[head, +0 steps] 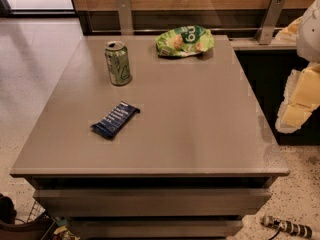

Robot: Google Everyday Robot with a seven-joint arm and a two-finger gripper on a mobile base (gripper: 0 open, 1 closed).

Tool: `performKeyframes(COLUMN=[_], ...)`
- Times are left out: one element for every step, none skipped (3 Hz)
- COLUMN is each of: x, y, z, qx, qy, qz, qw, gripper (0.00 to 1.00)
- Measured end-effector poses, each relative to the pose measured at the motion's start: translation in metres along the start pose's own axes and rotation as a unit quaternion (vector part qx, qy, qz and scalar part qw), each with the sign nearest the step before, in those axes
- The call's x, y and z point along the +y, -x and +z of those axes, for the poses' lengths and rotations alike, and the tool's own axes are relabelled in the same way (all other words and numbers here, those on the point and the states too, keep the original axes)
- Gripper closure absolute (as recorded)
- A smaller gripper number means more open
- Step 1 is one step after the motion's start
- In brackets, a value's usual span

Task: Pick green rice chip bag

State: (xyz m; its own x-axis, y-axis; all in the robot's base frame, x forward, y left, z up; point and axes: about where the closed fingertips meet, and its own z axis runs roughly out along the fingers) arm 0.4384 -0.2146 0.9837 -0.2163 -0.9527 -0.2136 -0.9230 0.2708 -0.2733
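Note:
The green rice chip bag [184, 40] lies at the far edge of the grey table [200, 124], right of centre. It is bright green and glossy, with white lettering and pale chip pictures, and is a little crumpled. My gripper [298, 101] shows as pale yellow and white parts at the right edge of the view, beyond the table's right side. It is well apart from the bag, nearer and to the right, and it holds nothing that I can see.
A green drink can [118, 63] stands upright at the far left of the table. A flat dark blue wrapped bar [115, 120] lies left of centre. A wooden wall with metal posts [270, 19] runs behind the table. Speckled floor surrounds it.

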Motion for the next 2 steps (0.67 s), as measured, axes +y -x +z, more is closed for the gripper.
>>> performKeyframes(x=[0.000, -0.026], y=[0.000, -0.010], z=[0.000, -0.006], qx=[0.000, 0.003], qy=[0.000, -0.044], qz=[0.000, 0.035], qw=[1.0000, 0.9984], gripper=[0.00, 0.00])
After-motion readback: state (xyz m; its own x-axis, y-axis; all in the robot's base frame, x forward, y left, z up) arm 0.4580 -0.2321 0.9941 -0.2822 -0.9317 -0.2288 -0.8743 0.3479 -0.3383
